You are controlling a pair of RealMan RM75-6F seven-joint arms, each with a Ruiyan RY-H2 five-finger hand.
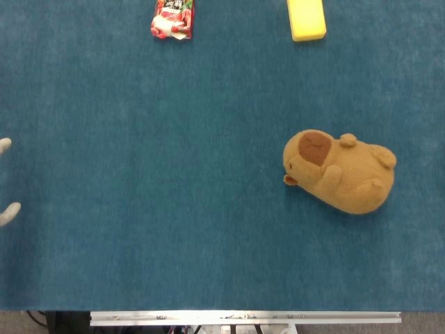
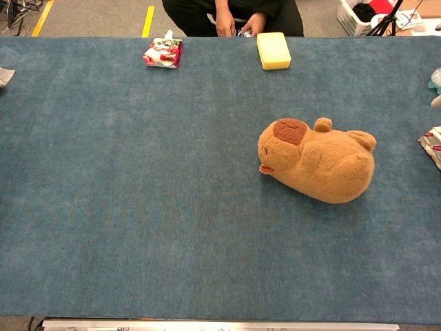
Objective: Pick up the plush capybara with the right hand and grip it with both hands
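Observation:
The plush capybara (image 1: 341, 174) (image 2: 317, 162) is tan with a brown patch on its head. It lies on its side on the right half of the blue table, head pointing left. Nothing touches it. Of my left hand (image 1: 8, 179), only two pale fingertips (image 1: 10, 212) show, at the left edge of the head view. They are spread apart with nothing between them, far from the capybara. The chest view does not show this hand. Of my right hand, only a pale fingertip shows, at the right edge of the chest view.
A red snack packet (image 1: 172, 17) (image 2: 163, 52) and a yellow sponge (image 1: 306, 19) (image 2: 273, 50) lie at the table's far edge. At the right edge of the chest view are another packet (image 2: 432, 146) and a small pale object (image 2: 436, 89). A person sits behind the table.

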